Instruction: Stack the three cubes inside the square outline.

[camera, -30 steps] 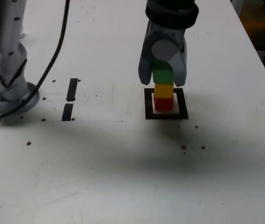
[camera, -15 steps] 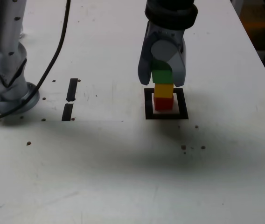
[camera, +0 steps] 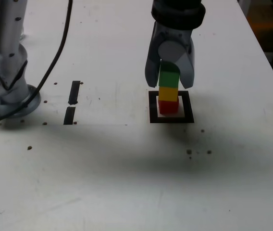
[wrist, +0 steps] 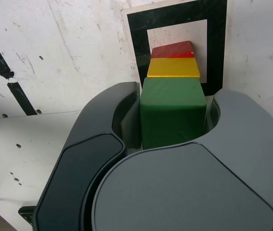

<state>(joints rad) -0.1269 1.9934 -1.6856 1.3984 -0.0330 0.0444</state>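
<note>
Green cube (camera: 168, 78), rigid, light, matte: seated on yellow cube (camera: 168, 93) and red cube (camera: 167, 106) within square outline (camera: 171, 118). Best taken by opposite flat sides. Gripper (camera: 169, 82) jaws flank it closely; grip or release cannot be told.

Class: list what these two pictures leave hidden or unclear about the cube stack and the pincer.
- Exterior view: the green cube's sides, flanked by the pincer; contact cannot be judged.
- Wrist view: whether the pads still touch the green cube; the pincer's bulk covers the near side.
- Wrist view: most of the red cube and yellow cube, hidden beneath the green.
- Exterior view: the middle of the outline's far edge, behind the cube stack.
</note>
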